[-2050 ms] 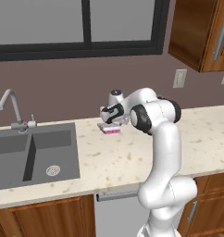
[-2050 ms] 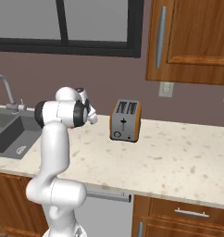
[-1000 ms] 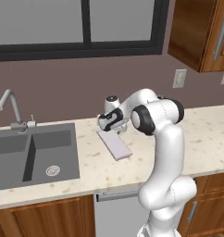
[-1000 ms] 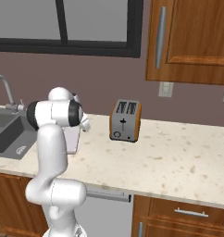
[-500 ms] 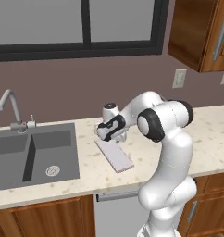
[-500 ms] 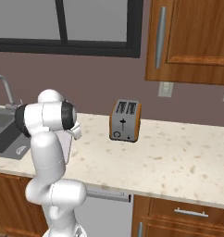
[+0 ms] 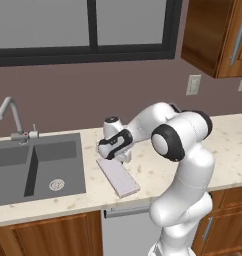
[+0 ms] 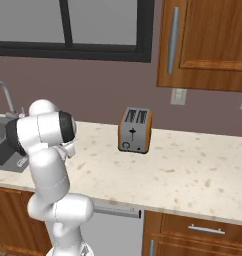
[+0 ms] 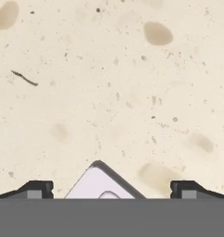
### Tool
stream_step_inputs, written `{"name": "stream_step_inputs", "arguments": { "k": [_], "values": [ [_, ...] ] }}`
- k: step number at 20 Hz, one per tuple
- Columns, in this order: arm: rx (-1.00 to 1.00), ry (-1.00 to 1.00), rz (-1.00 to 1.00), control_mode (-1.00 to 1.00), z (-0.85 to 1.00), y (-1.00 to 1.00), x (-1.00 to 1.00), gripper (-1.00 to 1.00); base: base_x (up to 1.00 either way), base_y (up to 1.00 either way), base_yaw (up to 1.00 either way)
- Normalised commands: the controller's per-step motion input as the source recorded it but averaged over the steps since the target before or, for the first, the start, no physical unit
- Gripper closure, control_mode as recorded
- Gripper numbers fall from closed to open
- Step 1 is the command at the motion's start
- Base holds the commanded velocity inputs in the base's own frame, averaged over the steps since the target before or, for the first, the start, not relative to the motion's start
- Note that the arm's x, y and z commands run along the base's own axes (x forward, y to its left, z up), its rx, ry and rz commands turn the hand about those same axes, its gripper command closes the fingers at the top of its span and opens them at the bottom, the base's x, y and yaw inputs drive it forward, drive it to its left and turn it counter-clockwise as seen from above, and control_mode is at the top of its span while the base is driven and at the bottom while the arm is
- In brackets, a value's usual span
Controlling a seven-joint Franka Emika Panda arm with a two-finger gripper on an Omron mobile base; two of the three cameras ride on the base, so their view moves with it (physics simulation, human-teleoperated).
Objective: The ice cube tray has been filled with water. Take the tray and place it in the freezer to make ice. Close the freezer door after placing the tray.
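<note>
A: Where's the ice cube tray (image 7: 118,177)?

B: By the gripper, at the counter (image 7: 228,135), just right of the sink (image 7: 38,165), at a slant with its near end close to the counter's front edge.

A: Gripper (image 7: 112,156)?

B: Over the tray's far end, jaws spread wide. Hand view has one tray corner (image 9: 101,183) between the finger tips (image 9: 37,189); can't tell whether they touch it.

A: Anything on the counter?

B: Toaster (image 8: 135,129), back near the wall, well apart from the arm.

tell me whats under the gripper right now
The ice cube tray, at the speckled countertop, its far end under the gripper. In the hand view one tray corner pokes up between the fingertips; the rest is covered, and I can't tell whether they touch it.
</note>
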Motion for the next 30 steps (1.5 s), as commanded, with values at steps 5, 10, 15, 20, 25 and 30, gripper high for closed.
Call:
{"name": "stream_step_inputs", "arguments": {
  "k": [5, 10, 15, 20, 25, 30],
  "values": [
    [0.0, 0.08, -0.1, -1.0, -0.2, 0.4, -0.67, -1.0, 0.0, 0.0, 0.0],
    [0.0, 0.07, -0.09, -1.0, -0.2, 0.35, -0.72, -1.0, 0.0, 0.0, 0.0],
    [0.0, 0.05, -0.06, -1.0, -0.03, 0.15, -0.59, -1.0, 0.0, 0.0, 0.0],
    [0.0, 0.0, -0.02, -1.0, 0.13, -0.12, -0.18, -1.0, 0.0, 0.0, 0.0],
    [0.01, 0.0, -0.02, -1.0, 0.36, -0.29, 0.02, -1.0, 0.0, 0.0, 0.0],
    [0.0, -0.06, 0.0, -1.0, 0.43, -0.17, 0.07, -1.0, 0.0, 0.0, 0.0]
  ]
}}
